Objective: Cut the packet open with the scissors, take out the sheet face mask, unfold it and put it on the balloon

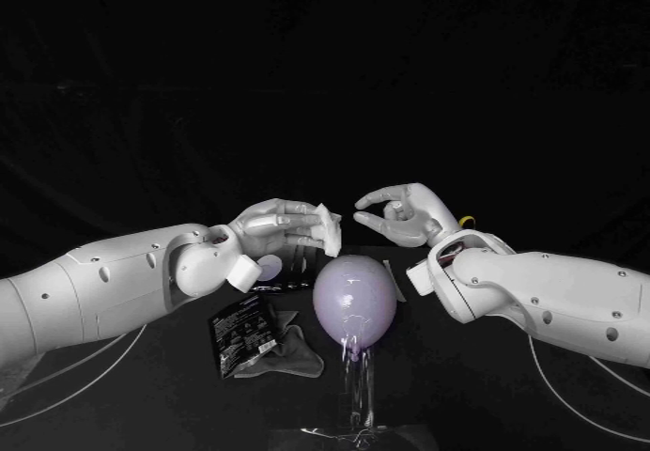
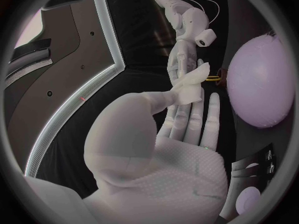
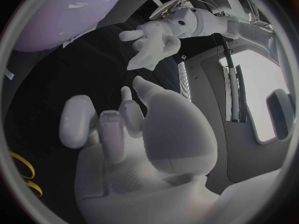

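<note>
Above balloon, mid-air: left robot hand pinches sheet mask between thumb and fingers; mask folded small. Right robot hand near it, holding nothing, fingers apart and partly curled. Packet lies on counter beside balloon stand, on robot's left; scissors behind right wrist.

Step, as judged: unfolding.
- Right pinches one free corner only, not whole stack.
- Left holds opposite edge firm.
- Pull apart slowly, level, over balloon.
- Risk: layers cling; thin sheet tears or slips.

No text could be read anywhere (the black packet bore pale print, but too small to make out).
</note>
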Action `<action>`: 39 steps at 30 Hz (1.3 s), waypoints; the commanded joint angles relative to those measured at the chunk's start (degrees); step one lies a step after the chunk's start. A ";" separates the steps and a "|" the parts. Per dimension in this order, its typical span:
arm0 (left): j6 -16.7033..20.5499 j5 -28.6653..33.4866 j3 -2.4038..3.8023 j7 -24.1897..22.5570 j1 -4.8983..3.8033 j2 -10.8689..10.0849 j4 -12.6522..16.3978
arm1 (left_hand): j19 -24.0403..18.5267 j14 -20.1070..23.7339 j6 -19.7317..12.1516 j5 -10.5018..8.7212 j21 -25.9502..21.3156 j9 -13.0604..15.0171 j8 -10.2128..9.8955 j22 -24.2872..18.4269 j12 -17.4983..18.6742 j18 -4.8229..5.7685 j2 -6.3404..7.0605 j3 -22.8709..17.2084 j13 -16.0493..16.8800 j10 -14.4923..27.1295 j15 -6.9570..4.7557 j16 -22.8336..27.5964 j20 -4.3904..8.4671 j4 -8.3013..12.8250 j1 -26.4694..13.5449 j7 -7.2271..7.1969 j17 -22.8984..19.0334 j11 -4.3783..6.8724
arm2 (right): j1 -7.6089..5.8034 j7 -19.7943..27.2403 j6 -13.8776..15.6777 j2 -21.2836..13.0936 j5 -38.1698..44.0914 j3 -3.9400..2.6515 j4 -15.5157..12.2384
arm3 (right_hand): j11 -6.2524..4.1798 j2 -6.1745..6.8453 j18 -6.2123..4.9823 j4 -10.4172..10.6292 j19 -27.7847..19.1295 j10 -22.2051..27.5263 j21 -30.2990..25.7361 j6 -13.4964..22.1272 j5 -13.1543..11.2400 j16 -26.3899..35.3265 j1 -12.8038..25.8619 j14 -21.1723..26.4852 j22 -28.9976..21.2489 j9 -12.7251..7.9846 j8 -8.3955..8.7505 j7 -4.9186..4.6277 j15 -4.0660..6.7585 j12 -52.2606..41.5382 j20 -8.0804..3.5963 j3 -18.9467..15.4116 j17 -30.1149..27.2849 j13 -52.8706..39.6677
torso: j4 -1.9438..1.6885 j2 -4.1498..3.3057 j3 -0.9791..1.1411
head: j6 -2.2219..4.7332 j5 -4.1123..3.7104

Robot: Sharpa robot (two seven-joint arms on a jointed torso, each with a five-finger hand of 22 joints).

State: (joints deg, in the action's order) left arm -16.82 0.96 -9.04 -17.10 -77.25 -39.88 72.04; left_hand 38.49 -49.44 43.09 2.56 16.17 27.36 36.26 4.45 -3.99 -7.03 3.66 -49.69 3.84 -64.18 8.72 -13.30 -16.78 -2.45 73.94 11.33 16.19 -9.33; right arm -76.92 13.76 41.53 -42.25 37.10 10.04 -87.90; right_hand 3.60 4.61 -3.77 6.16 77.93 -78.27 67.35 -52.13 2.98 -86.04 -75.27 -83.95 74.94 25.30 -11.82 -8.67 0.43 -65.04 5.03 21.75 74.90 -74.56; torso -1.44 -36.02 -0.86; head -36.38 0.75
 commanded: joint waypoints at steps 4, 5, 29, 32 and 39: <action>1.54 1.86 0.13 -0.42 -0.07 -0.11 0.36 | 1.64 0.22 -1.54 0.23 0.94 16.13 2.87 0.39 -0.77 -0.12 -0.04 -3.16 0.27 -0.05 -0.26 -1.15 0.39 0.87 -3.80 0.55 0.80 0.09 | -0.02 -3.62 -4.31 -0.67 -0.08 0.19 0.70 | 1.12 1.20 -1.68 0.24 -3.10 4.66 -5.39 2.33 -0.24 2.65 0.08 -1.78 6.71 -1.09 2.00 -1.11 -1.15 6.62 1.01 -1.30 6.00 0.64 | 0.03 -0.03 -0.02 | 0.01 -0.11; 1.70 1.89 0.13 -0.27 -0.08 -0.15 0.39 | 2.12 -0.06 -1.57 0.27 1.29 16.46 3.32 0.53 -1.01 -0.38 -0.09 -3.51 0.33 -0.33 -0.40 -1.57 0.40 0.73 -4.70 0.34 1.01 0.24 | -0.02 -3.84 -4.33 -0.82 0.05 0.21 0.86 | 1.25 1.37 -1.85 0.30 -3.57 5.39 -6.22 2.56 -0.21 3.00 0.03 -1.51 6.46 -1.23 2.25 -1.19 -1.26 7.65 1.17 -1.58 5.56 1.27 | 0.03 -0.02 -0.01 | -0.01 -0.10; 2.43 -0.44 0.21 5.92 -0.21 -0.41 0.14 | 8.22 -12.64 -0.66 0.27 17.80 17.25 4.07 9.96 -2.60 -2.71 -1.11 -4.64 0.42 -4.06 -4.33 -9.49 5.16 5.78 -8.82 -0.69 6.73 2.15 | -1.00 -0.04 -5.36 -0.83 27.81 0.05 -2.24 | -0.11 1.15 0.32 -3.61 3.80 -3.47 6.57 -3.07 -0.21 -2.67 -3.54 -5.27 10.52 -2.07 1.48 0.34 -0.14 -8.64 0.85 0.86 13.04 -6.37 | -0.14 -0.12 -0.01 | -0.05 -0.52; 2.20 -0.47 0.21 5.95 -0.22 -0.48 0.20 | 7.29 -12.96 -0.46 0.30 19.44 17.37 4.20 11.06 -2.72 -2.70 -0.90 -5.43 0.45 -4.54 -4.51 -9.72 5.27 6.35 -9.22 -0.80 7.27 2.33 | -1.06 -0.46 -6.26 -0.06 28.97 0.05 -1.94 | -0.10 1.32 0.31 -3.62 3.79 -3.45 6.55 -3.02 -0.22 -2.64 -3.39 -5.25 10.51 -2.16 1.60 0.33 -0.14 -8.65 0.83 0.81 12.99 -6.36 | -0.18 -0.13 -0.01 | -0.29 -0.47; 1.74 -0.47 0.22 5.76 -0.22 -0.59 0.29 | 5.07 -13.37 -0.15 0.35 22.97 18.18 5.04 13.45 -3.08 -2.70 0.01 -8.05 0.64 -5.47 -4.81 -10.31 5.27 7.45 -11.00 -1.04 8.52 2.63 | -1.08 -1.47 -7.05 1.24 29.83 0.05 -1.28 | -0.06 1.69 0.27 -3.65 3.68 -3.31 6.36 -2.80 -0.21 -2.57 -3.09 -5.21 10.45 -2.41 1.95 0.29 -0.17 -8.50 0.82 0.73 12.87 -6.27 | -0.11 -0.09 -0.06 | -0.57 -0.35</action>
State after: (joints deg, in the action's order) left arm -14.09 0.59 -8.92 -11.21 -77.37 -40.52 72.16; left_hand 43.84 -62.38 42.70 2.51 39.05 28.25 41.07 17.82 -6.82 -9.91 3.79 -57.59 4.38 -69.31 4.00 -23.45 -11.44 5.05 63.45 10.27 24.66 -6.66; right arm -77.97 12.78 36.25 -41.19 63.89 10.12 -89.31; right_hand 3.49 5.66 -4.32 2.82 81.36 -81.82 73.77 -54.79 2.99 -88.50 -78.33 -84.03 74.94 22.97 -10.18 -8.29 0.01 -73.61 5.96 22.55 74.90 -74.93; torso -1.59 -36.15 -0.90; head -36.80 0.32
